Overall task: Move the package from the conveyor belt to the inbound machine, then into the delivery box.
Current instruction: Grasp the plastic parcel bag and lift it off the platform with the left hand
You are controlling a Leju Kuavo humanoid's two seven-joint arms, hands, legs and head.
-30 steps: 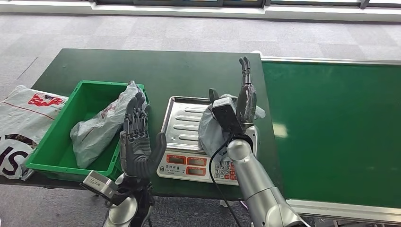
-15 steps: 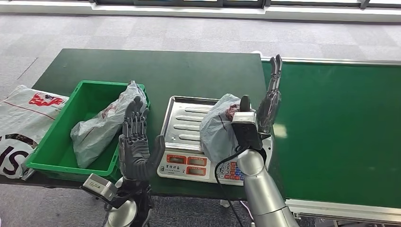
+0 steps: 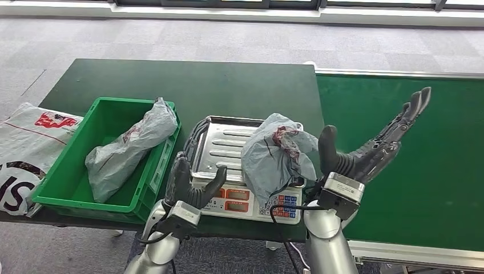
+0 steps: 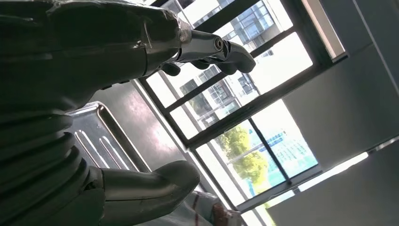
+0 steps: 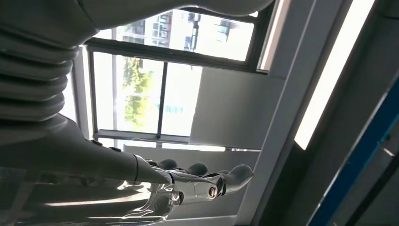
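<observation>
My left hand (image 3: pixel 191 185) sits low at the near edge of the worktop (image 3: pixel 188 85), fingers spread and holding nothing, touching the front left corner of the scale (image 3: pixel 228 197). My right hand (image 3: pixel 371 151) hovers over the conveyor belt (image 3: pixel 411 165), just right of the scale, palm open with fingers stretched wide and empty. The grey package (image 3: pixel 277 157) rests crumpled on the scale's steel tray (image 3: pixel 220 145), between my hands. Further left, the green delivery box (image 3: pixel 77 171) holds another grey bag (image 3: pixel 128 148).
</observation>
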